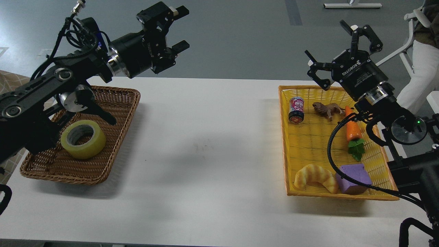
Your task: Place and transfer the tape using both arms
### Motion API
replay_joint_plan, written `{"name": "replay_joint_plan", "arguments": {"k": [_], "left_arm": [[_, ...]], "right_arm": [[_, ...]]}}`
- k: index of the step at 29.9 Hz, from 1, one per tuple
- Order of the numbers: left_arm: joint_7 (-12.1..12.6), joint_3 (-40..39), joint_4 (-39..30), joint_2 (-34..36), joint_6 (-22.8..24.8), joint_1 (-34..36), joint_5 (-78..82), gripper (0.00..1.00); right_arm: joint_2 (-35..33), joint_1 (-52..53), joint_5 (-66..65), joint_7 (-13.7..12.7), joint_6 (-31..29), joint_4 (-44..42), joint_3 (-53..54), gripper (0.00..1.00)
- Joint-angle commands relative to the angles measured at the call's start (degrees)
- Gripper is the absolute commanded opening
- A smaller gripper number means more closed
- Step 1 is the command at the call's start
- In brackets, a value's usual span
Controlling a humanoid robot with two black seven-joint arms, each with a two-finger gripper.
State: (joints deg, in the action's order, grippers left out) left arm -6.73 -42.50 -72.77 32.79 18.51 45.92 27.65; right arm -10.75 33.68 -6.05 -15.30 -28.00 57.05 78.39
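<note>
Seen from the head: a roll of tape lying flat in a brown wicker basket at the left end of a white tabletop. Translucent yellow, thick and wide, wound on a grey-white core with faint printing inside the hole, which faces up. Resting toward the middle of the basket, partly overlapped at its left by the black links of the left arm.

Above and beyond the basket, the left pincer, fingers spread apart, holding nothing, well clear of the tape. At the far right, the right pincer, marked ROBOTIQ, fingers likewise splayed open and empty, raised over the far edge of a yellow basket.

In the yellow basket, 5 items: a small can tipped on its side, a brown toy animal beside it, an orange carrot with green leaves, a croissant at the near edge, touching a purple block. A black cable looping across the carrot and the block. Bare white tabletop between the 2 baskets.
</note>
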Motion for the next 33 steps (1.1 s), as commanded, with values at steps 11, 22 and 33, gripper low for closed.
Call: {"name": "replay_joint_plan", "arguments": {"k": [11,22,33], "left_arm": [[-1.34,-9.53,1.05,-7.39,4.43,-11.98,-1.72,0.98],[-8.65,-9.97,4.92,-7.04,5.31,-12.43,-1.99,0.98],[-8.56,-11.11,7.56,-7.30,9.49,-13.93,-2.07,0.98]], "right_arm": [[3.10,1.22,-1.51,0.09,0.00,-0.80,-3.15,1.00],[6.62,6.31,-1.51,0.09,0.00,-5.64,-8.34,1.00],[9.35,8.86,-1.51,0.09,0.00,-7.75,-8.52,1.00]]}}
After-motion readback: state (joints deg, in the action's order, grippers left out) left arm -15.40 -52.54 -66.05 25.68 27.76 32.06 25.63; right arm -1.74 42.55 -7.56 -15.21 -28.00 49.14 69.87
